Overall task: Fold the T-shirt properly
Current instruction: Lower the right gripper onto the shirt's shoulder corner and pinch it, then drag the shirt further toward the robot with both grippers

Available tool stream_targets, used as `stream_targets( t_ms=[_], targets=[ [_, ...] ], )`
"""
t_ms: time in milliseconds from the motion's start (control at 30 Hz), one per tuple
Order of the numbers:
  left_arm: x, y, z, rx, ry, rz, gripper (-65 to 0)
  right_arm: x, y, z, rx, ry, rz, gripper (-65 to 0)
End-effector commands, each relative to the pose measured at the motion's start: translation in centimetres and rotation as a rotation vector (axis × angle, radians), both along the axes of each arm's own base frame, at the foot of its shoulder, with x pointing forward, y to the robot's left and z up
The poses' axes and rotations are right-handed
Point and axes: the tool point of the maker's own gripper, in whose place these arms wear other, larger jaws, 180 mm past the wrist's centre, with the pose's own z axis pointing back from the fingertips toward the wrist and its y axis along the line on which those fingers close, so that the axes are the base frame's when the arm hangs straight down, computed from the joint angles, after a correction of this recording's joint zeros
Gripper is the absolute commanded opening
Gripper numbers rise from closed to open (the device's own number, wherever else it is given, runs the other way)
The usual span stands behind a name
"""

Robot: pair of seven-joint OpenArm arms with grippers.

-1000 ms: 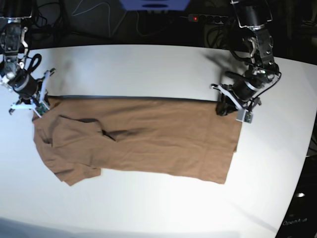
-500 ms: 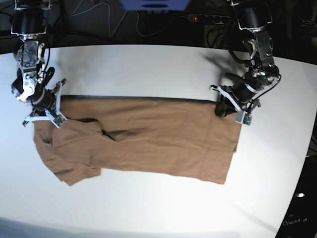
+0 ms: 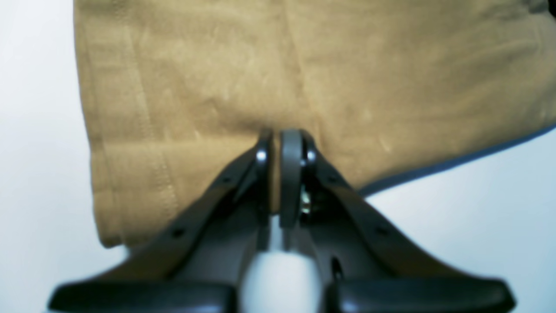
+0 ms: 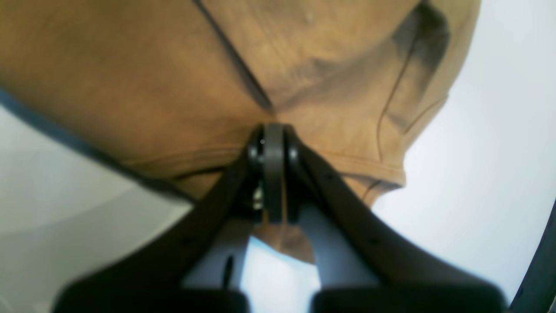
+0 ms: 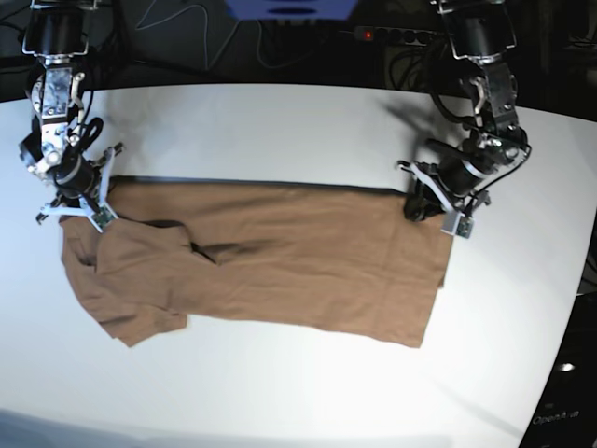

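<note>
Presently: one T-shirt (image 5: 270, 261), tan-brown, spread lengthwise across a white table (image 5: 280, 131), sleeve end bunched toward the right arm's side. Left gripper (image 3: 282, 139): fingers together, pinching the far corner at the hem end. Right gripper (image 4: 273, 130): fingers together, clamped on the rumpled cloth at the far edge by the sleeve. Power strip (image 5: 392, 35) behind the table.

Both arms reach down at the frame's upper corners, left gripper (image 5: 422, 207) and right gripper (image 5: 93, 217) fingers pressed closed.
</note>
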Motion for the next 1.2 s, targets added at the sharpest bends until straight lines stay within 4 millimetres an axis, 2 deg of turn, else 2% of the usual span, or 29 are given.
stream_targets(
  t_ms=[0,167,333,500,667,733,867,1000,1167],
  targets=[
    [-4.3,2.1,-4.1,0.161,0.227,-0.03,-61.3,-1.5,-0.7,-0.8,-0.028,0.063,0.002,-64.4],
    [-5.6,2.2,-4.6,0.165,0.249,-0.033,-61.3,-4.0,-0.7,-2.0,-0.002,0.095,-0.022,-64.4],
    [-7.3,2.3,-5.3,0.165,0.281,-0.034,-61.3,-5.9,-1.4,-2.3,0.036,0.079,-0.062,-64.4],
    [-9.7,2.4,-6.3,0.164,0.329,-0.035,-61.3,-7.8,-1.4,-3.0,0.038,0.113,-0.064,-64.4],
    [-12.5,2.4,-7.2,0.16,0.378,-0.037,-61.3,-9.3,-0.2,-3.8,0.081,0.12,-0.057,-64.4],
    [-13.3,2.4,-7.4,0.159,0.391,-0.038,-61.3,-10.1,-0.6,-3.9,0.084,0.126,-0.078,-64.4],
    [-14.0,2.5,-6.3,0.182,0.366,-0.045,-61.3,-11.4,-0.1,-4.1,0.131,0.105,-0.099,-64.4],
    [-13.7,2.5,-4.6,0.21,0.32,-0.055,-61.3,-12.4,0.2,-4.2,0.158,0.097,-0.119,-64.4],
    [-14.3,2.6,-4.6,0.216,0.326,-0.058,-61.3,-13.2,-1.3,-3.9,0.155,0.078,-0.166,-64.4]
  ],
)
